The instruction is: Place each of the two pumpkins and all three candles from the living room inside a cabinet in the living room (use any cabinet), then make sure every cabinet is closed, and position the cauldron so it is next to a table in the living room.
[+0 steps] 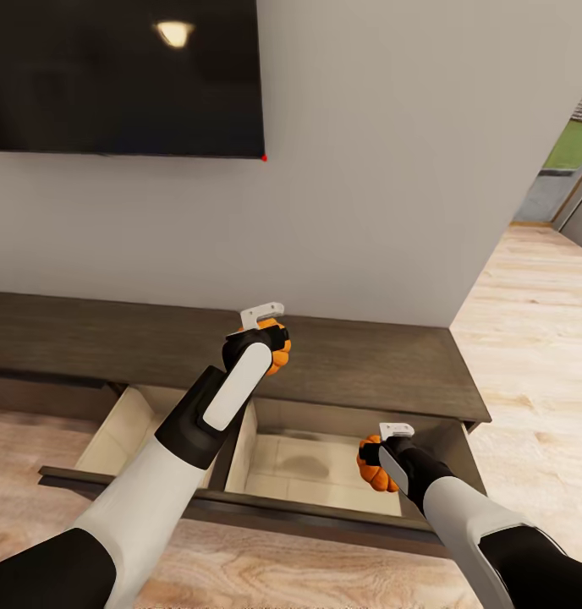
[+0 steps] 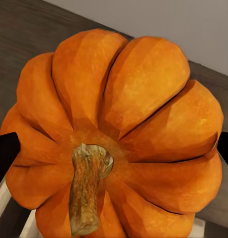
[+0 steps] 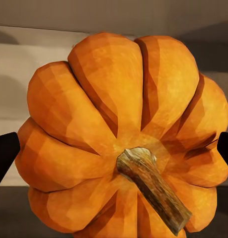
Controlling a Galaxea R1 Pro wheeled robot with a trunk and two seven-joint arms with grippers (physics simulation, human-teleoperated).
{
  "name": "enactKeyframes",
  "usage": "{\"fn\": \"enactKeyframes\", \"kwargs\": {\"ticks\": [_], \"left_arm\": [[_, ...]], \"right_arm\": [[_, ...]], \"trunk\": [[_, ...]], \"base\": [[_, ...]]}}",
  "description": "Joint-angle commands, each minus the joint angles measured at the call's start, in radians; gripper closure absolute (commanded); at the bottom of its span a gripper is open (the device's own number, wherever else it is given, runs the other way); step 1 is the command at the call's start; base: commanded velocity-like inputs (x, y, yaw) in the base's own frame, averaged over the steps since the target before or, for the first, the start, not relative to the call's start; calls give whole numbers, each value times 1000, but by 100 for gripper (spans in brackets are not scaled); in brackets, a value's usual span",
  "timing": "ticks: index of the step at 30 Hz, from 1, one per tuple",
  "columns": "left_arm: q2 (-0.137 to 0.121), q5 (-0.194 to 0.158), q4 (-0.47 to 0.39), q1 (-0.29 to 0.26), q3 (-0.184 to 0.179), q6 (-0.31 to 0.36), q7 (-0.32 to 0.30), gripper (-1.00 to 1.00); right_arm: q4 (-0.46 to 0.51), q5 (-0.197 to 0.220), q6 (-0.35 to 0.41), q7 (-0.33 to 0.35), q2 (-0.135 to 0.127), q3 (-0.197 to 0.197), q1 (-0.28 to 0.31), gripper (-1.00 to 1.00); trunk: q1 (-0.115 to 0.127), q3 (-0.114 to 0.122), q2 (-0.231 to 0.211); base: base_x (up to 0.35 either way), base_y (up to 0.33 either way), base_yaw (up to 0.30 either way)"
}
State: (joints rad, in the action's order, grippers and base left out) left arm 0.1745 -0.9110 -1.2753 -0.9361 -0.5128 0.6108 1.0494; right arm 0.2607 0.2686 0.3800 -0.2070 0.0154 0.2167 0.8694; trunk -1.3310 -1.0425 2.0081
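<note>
Pumpkins ride one in each gripper, both in front of the long dark cabinet [image 1: 367, 364] along the grey wall. One pumpkin [image 1: 277, 359] sits clamped in the left gripper [image 1: 274, 347], raised over the cabinet's top; in the left wrist view the same fruit [image 2: 118, 134] fills the frame, ribbed orange with its brown stem [image 2: 88, 186] turned toward the camera, and a black fingertip [image 2: 5, 153] presses in at each side. A second pumpkin [image 1: 374, 463] is pinched by the right gripper [image 1: 384, 461], held low over the open drawer [image 1: 299, 474] near its right end, above the pale tan floor; whether it touches that floor I cannot tell. In the right wrist view this pumpkin [image 3: 123, 134] shows its stem [image 3: 151, 186] slanting toward one corner, dark fingertips [image 3: 4, 153] closed against its flanks, and the drawer's light inner wall behind it. A divider splits the drawer into two compartments, and the right-hand pumpkin hangs over the right one. Its dark front panel [image 1: 240, 503] juts out over the wood floor [image 1: 528, 338]. Above the cabinet a black screen [image 1: 122, 76] hangs on the wall, with a lamp's glow mirrored in it. To the right, the floor runs on past the wall's corner toward a doorway.
</note>
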Motion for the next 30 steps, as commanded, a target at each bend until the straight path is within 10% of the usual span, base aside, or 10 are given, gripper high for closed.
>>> {"fn": "enactKeyframes", "kwargs": {"ticks": [1,30], "left_arm": [[0,-4,-1,-1,-1,6,9,100],[0,-3,-2,-1,-3,6,9,100]], "right_arm": [[2,10,5,-8,-1,9,0,100],[2,9,0,-6,-3,10,0,100]], "trunk": [[0,-2,0],[0,-43,0]], "base": [[0,0,0],[26,1,0]]}}
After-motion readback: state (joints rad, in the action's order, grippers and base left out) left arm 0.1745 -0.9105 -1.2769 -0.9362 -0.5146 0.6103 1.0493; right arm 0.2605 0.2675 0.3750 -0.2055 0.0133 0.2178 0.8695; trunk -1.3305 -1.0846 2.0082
